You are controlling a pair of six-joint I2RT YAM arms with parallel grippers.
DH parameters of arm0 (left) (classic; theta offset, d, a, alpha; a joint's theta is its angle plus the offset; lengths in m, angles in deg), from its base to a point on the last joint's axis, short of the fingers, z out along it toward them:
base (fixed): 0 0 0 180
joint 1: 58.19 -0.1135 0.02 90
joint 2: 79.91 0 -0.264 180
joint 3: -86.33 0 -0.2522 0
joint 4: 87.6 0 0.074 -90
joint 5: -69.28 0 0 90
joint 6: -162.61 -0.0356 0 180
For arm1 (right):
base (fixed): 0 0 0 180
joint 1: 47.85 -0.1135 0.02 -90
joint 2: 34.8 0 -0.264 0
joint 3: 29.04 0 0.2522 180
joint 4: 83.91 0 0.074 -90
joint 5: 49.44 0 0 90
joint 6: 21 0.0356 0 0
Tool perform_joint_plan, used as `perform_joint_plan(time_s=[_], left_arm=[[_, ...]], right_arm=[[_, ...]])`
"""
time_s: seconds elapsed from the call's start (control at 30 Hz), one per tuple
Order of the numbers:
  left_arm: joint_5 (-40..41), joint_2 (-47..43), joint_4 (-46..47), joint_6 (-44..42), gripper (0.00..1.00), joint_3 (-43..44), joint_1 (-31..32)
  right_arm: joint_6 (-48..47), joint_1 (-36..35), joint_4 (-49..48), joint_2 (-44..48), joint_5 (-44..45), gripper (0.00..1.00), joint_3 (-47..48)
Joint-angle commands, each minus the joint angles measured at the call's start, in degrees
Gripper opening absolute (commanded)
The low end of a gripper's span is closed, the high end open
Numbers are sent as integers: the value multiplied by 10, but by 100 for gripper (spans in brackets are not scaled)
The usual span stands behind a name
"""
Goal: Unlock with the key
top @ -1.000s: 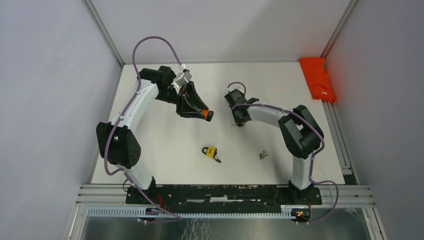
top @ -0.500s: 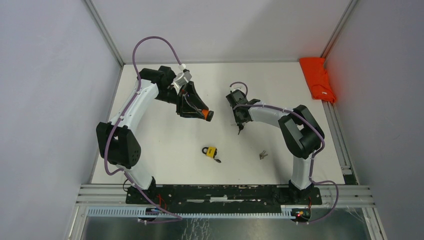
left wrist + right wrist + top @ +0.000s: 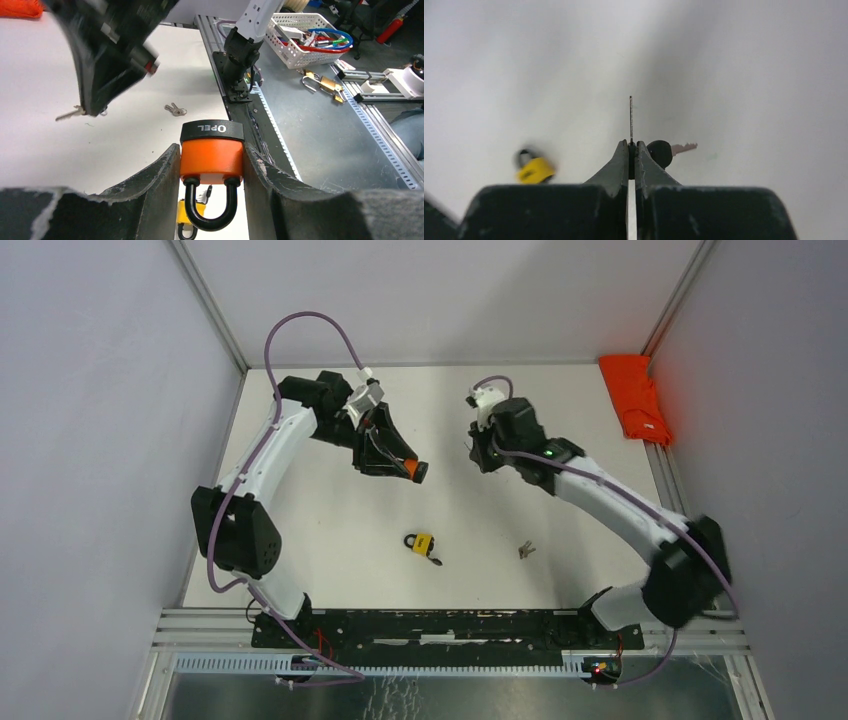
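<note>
Orange casing marks the padlock [image 3: 212, 160] you are to unlock. It is pinched between the fingers of the left end effector [image 3: 211, 150] and held above the bench [image 3: 330, 530]. Its black end cap [image 3: 212, 132] points away from the wrist and its shackle [image 3: 210, 210] points toward it. No view shows the keyway.

The key [image 3: 630, 117] is in the right end effector [image 3: 630, 145]. The fingers are pressed together on it, and the blade stands edge-on beyond the tips. A black-headed key [image 3: 659, 152] hangs just beside them.

Note the change. A second ago the right end effector was spread and low over the bench. It has since closed, risen and moved farther back. The left arm has not moved. Treat the pickup as done; alignment and insertion remain.

The key and padlock are near each other but apart, and the blade probably needs turning to face the end cap. Watch that the hanging key does not get in the way of the approach.

Disregard the yellow padlock [image 3: 424, 543] and the loose keys [image 3: 525, 550] lying on the bench.
</note>
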Motion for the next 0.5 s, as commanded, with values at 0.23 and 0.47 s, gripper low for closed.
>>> perform_joint_plan(time_s=[0.23,0.47], left_arm=[[-6,-113,-3,88,2,70,37],[37,-199,44,179,2,62,69]], right_arm=[[56,0,-134,218,-498,0,-116],[221,0,-323,288,-649,0,-199]])
